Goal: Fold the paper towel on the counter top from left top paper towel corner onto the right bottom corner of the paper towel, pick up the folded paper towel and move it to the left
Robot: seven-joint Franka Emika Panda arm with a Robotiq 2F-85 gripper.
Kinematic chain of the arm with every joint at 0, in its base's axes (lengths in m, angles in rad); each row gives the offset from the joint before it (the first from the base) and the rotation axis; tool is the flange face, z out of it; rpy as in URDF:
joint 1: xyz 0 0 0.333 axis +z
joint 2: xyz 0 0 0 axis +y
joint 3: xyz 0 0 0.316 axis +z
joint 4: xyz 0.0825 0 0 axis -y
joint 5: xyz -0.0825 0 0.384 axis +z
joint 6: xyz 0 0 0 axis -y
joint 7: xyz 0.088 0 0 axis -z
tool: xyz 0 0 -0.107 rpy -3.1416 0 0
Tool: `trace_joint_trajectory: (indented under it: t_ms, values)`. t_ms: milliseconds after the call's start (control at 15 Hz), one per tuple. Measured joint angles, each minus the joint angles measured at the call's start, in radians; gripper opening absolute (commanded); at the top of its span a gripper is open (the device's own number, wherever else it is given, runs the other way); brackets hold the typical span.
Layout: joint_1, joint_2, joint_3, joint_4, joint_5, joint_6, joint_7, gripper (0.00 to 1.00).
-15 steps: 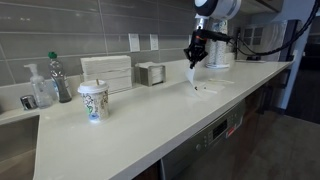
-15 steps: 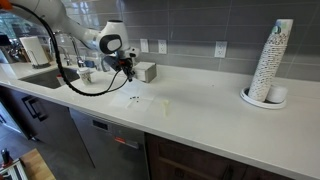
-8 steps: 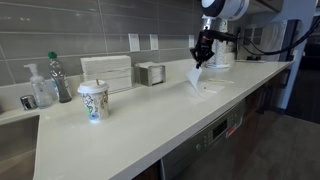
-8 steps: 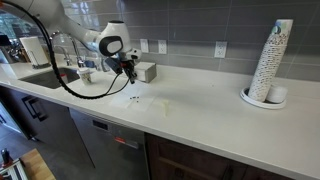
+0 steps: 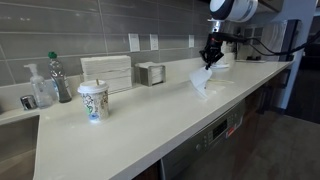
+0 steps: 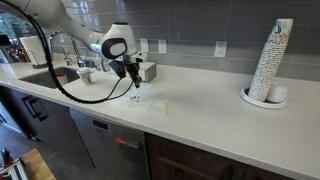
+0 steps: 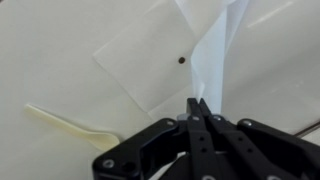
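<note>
The jaws are pressed together on a corner of the paper towel. In the wrist view the gripper pinches a raised flap of it, and the thin sheet rises from the counter into the fingertips. The rest of the towel lies flat on the white counter top beyond the fingers, with a small dark spot near the fold line.

In an exterior view the gripper points down over the counter, and the paper towel hangs from it, slanting with its lower part touching the surface. A pale yellow spoon lies on the counter just beside the towel. It also shows in an exterior view, near the gripper.

Farther along the counter top, well apart from the towel, stand a paper cup, a white dispenser box against the tiled wall, a small grey box and two bottles by the sink. At the other end a tall stack of cups stands on a plate.
</note>
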Motion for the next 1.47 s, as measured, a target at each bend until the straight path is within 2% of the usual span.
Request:
trace_joint_trajectory:
  t_ms: [533,1067,1200,1467]
  values:
    - [-0.014,0.067,-0.031,-0.001,-0.043,0.0,0.009,0.0]
    - [-0.002,0.142,-0.056,0.0,-0.183,0.01,0.12,0.0]
    - [0.002,0.149,-0.063,0.001,-0.2,0.012,0.136,0.27]
    - [0.009,0.155,-0.067,0.001,-0.205,0.013,0.157,0.55]
